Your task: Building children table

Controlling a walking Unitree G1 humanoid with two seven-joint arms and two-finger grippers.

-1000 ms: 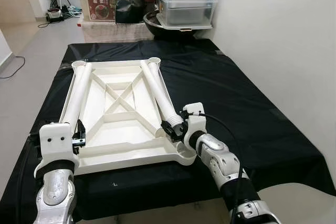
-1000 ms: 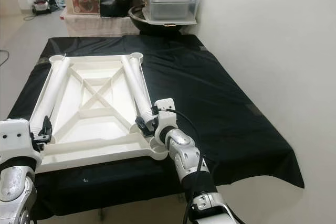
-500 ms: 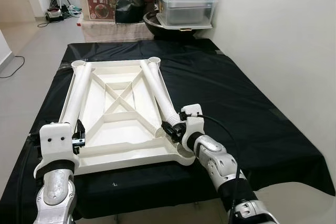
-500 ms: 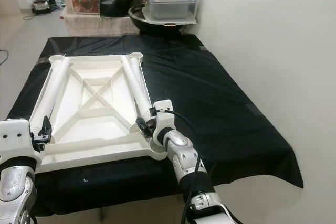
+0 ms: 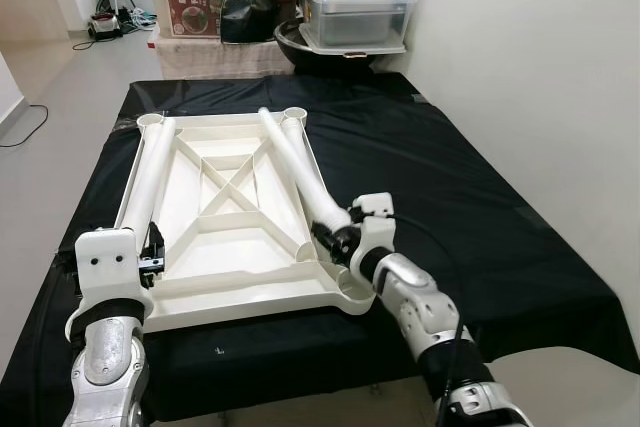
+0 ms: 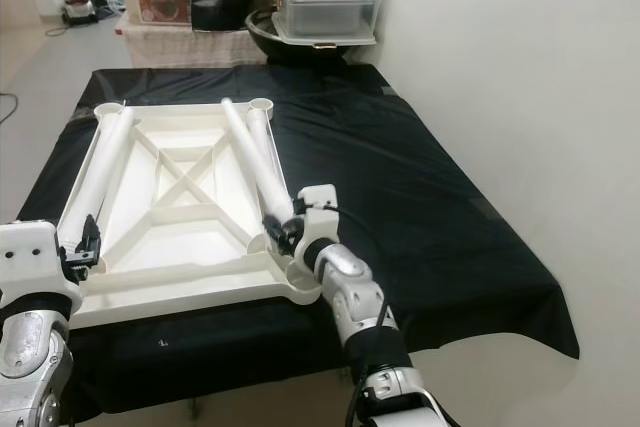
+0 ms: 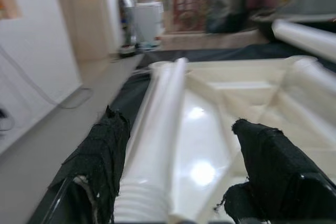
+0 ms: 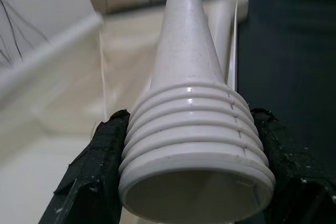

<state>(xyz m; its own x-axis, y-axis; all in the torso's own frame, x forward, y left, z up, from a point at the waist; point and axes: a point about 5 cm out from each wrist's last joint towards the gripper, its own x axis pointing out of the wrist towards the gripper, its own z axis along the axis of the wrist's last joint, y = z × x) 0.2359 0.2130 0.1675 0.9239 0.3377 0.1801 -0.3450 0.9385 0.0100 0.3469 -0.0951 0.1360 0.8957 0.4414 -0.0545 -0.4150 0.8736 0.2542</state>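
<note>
Centrally, upturned white tabletop (image 5: 225, 247) on black cloth (image 5: 480, 207) — bare cloth right, right gripper (image 5: 335, 238) clamping right leg (image 5: 300, 169) by its threaded near end, far end raised and pointing away, left gripper (image 5: 150, 252) wide open around left leg (image 5: 150, 172) — lying near-to-far.

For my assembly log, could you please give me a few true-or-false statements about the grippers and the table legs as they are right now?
1. The right gripper is shut on the ribbed end of a white leg. True.
2. The left gripper is clamped on the other leg. False: its fingers stand open on either side of it.
3. The tabletop lies upside down on a black cloth. True.
4. The tabletop rests on bare floor. False: it rests on the black cloth.
</note>
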